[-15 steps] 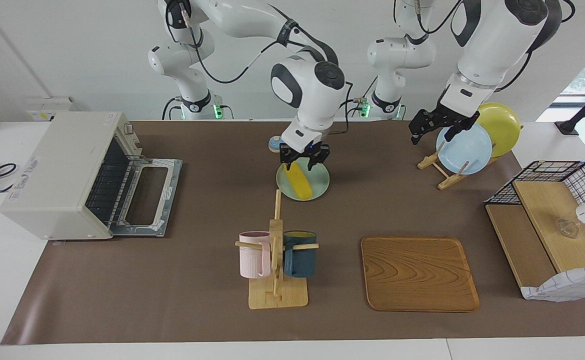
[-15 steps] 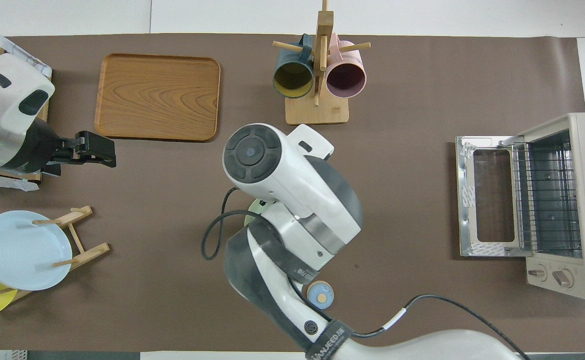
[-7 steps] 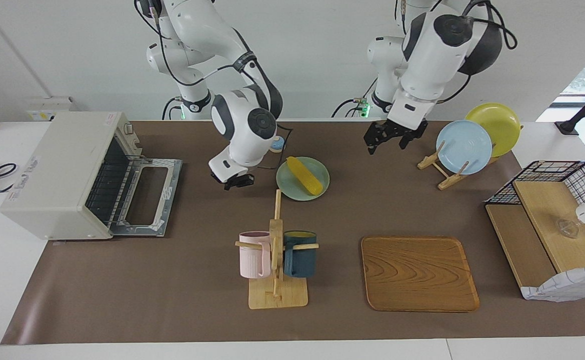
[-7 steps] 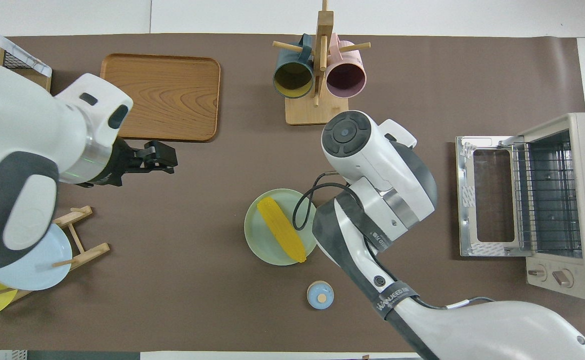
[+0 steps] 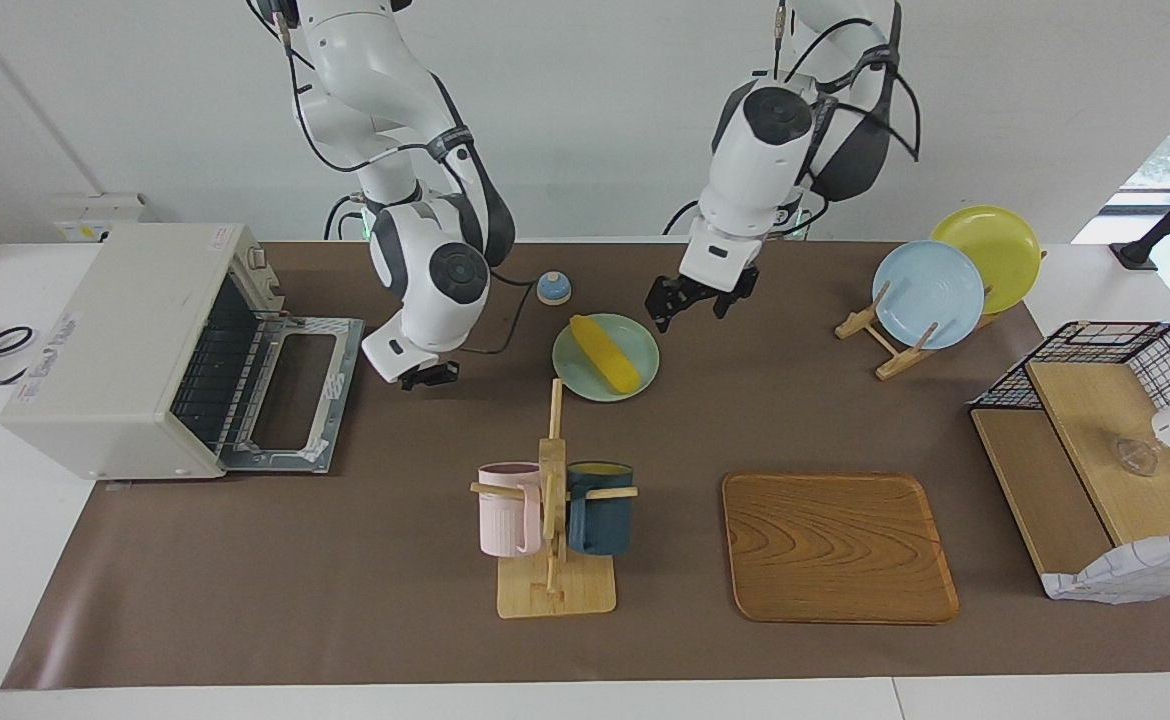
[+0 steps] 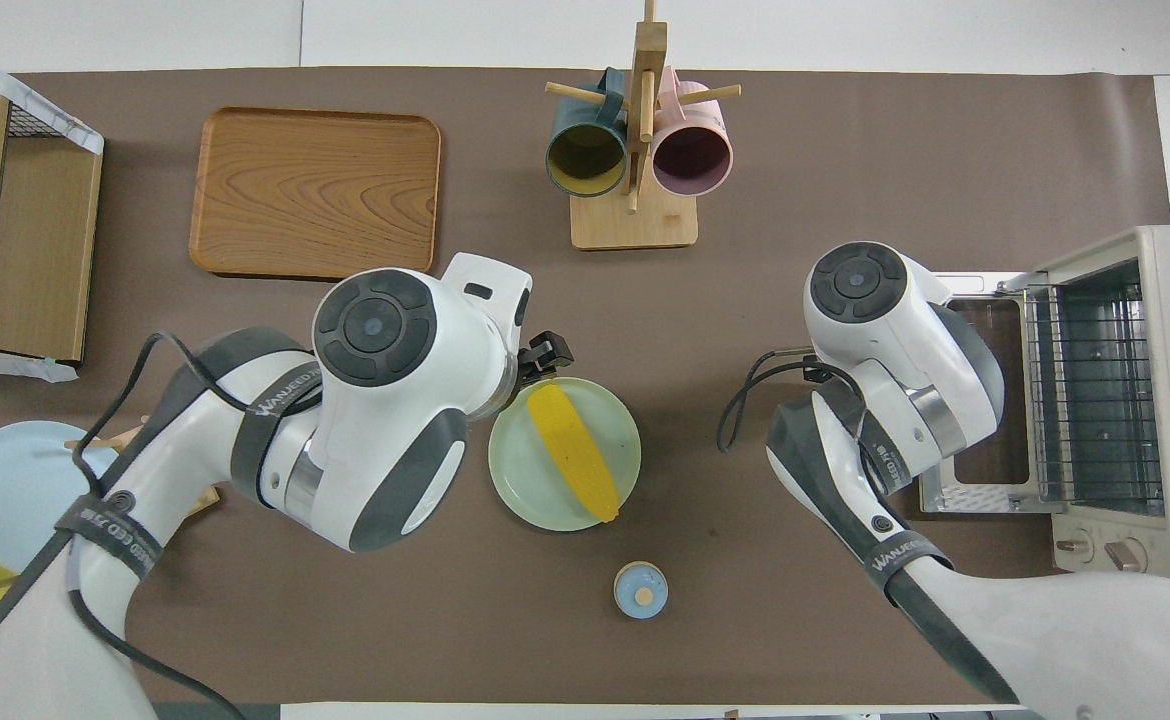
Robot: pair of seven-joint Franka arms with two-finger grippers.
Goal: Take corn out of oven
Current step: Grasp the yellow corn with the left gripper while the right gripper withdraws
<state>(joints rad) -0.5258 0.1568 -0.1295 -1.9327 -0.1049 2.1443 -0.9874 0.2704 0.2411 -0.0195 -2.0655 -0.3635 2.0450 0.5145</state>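
Facing camera sat high, looked toward robots; overhead camera looked steeply down; both shared whole surface [image 5: 345,560] [image 6: 795,140], half-turn apart.

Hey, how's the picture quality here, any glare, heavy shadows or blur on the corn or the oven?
Facing view: even, soft light; the corn on its green plate looks sharp, with faint shadows under the left gripper and right gripper; bright window glare at the frame's edge. Overhead view: the oven interior shows mild sheen, and the arms' casings hide part of the plate and the open door.
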